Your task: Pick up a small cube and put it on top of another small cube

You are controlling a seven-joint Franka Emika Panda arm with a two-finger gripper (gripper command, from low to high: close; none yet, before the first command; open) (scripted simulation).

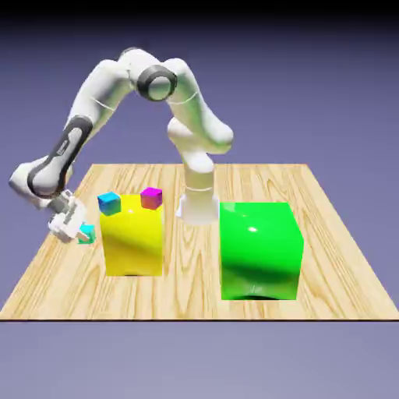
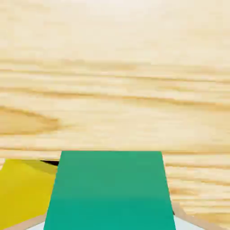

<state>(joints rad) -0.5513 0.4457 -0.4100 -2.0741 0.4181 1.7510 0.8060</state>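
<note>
Wood-grain tabletop [image 1: 195, 292] lies below as 2 gripper fingers [image 1: 81, 231] clamp the turquoise-green cube [image 1: 86, 233] beside the yellow block [image 1: 133, 248], presumably for stacking on the sky-blue cube [image 1: 110, 203].

Turquoise cube [image 1: 88, 233] at claw [image 1: 81, 234]. Just beside claw, toward exterior view's right: yellow block [image 1: 133, 244], blue cube [image 1: 110, 204] and magenta cube [image 1: 152, 198] at its top. Green block [image 1: 259, 253] well apart from claw, farther right.

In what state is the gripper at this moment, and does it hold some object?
Gripper: closed on the small turquoise-green cube, which fills the space between its fingertips.
</note>
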